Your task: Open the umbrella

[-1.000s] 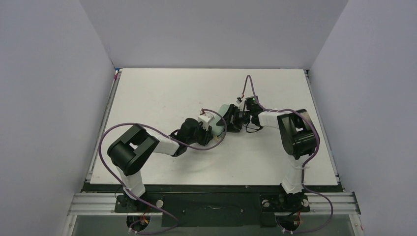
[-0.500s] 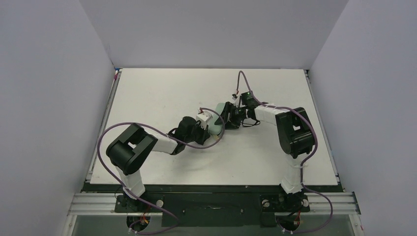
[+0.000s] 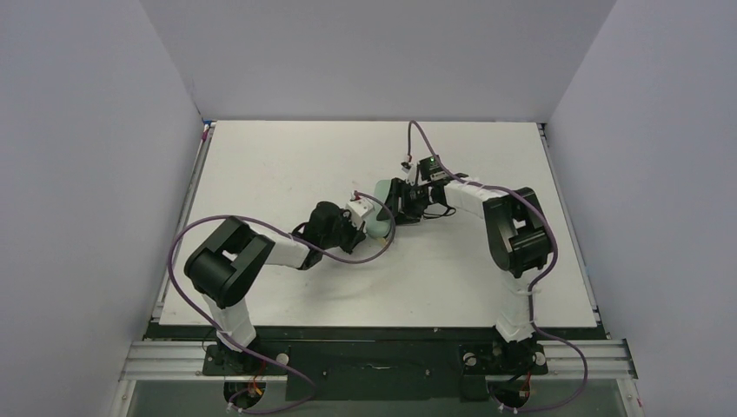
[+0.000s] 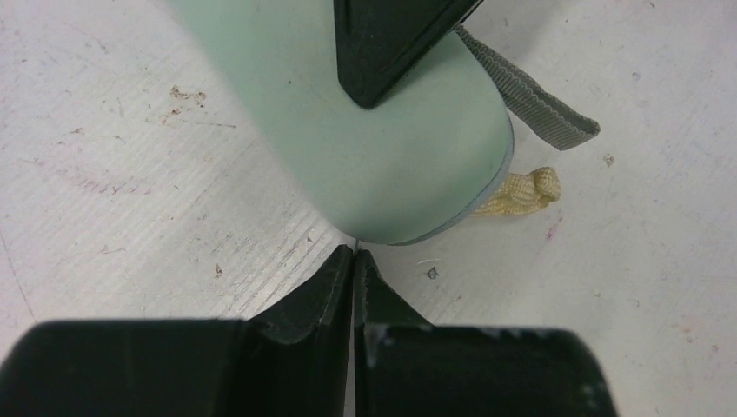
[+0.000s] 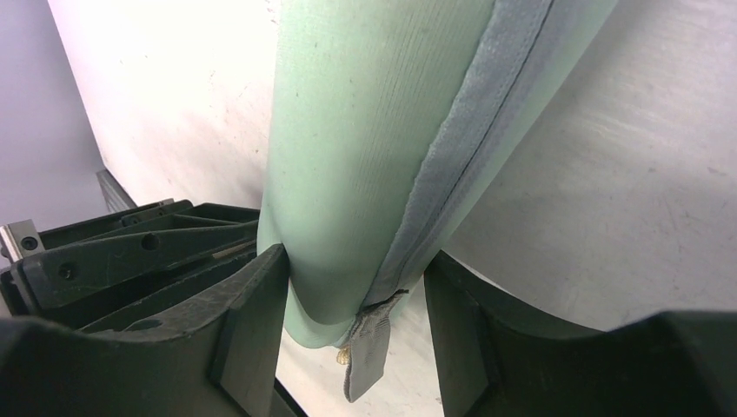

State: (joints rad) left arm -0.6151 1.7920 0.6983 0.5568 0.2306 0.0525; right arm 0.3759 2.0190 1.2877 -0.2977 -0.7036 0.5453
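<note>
as the right gripper (image 5: 352,265) clamps its two black fingers on either side of the mint-green bundled umbrella (image 5: 365,130), the left gripper (image 4: 352,256) sits pinched closed, tips together just beside the bundle's rounded end. the umbrella lies mid-table (image 3: 287,156), left arm to its left, right arm to its right. a grey strap (image 4: 530,100) and a yellow cord (image 4: 521,193) trail from that end.

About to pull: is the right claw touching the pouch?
Touching. In the right wrist view the right claw straddles the pouch, with one finger pressed against its side.
</note>
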